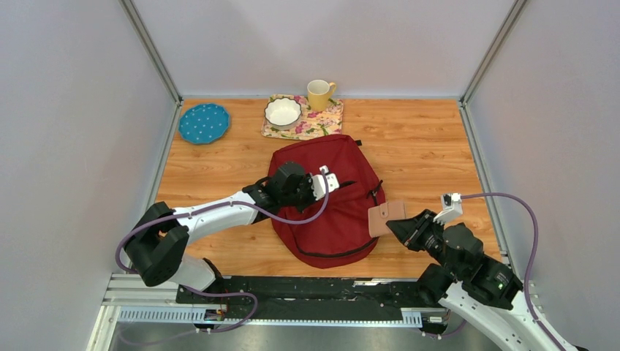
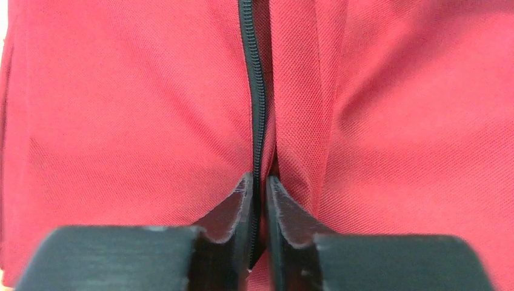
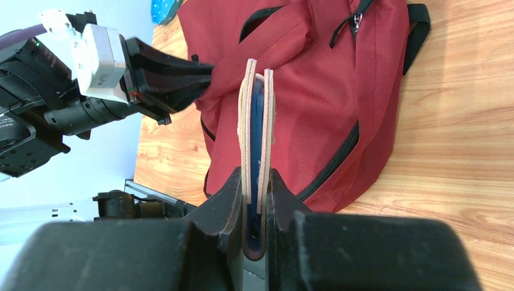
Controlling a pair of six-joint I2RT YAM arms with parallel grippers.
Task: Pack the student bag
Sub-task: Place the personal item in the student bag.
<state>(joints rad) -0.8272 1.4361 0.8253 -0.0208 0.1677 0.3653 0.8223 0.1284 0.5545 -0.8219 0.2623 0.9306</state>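
The dark red student bag lies flat in the middle of the table, front pocket up. My left gripper is shut on the bag's fabric edge beside the black zipper; in the left wrist view the jaws pinch the zipper tape. My right gripper is shut on a tan leather wallet with a blue lining, held on edge at the bag's right side; the right wrist view shows the wallet upright between the jaws, in front of the bag.
At the back stand a blue dotted plate, a white bowl and a yellow mug on a floral mat. Grey walls close the left, right and back sides.
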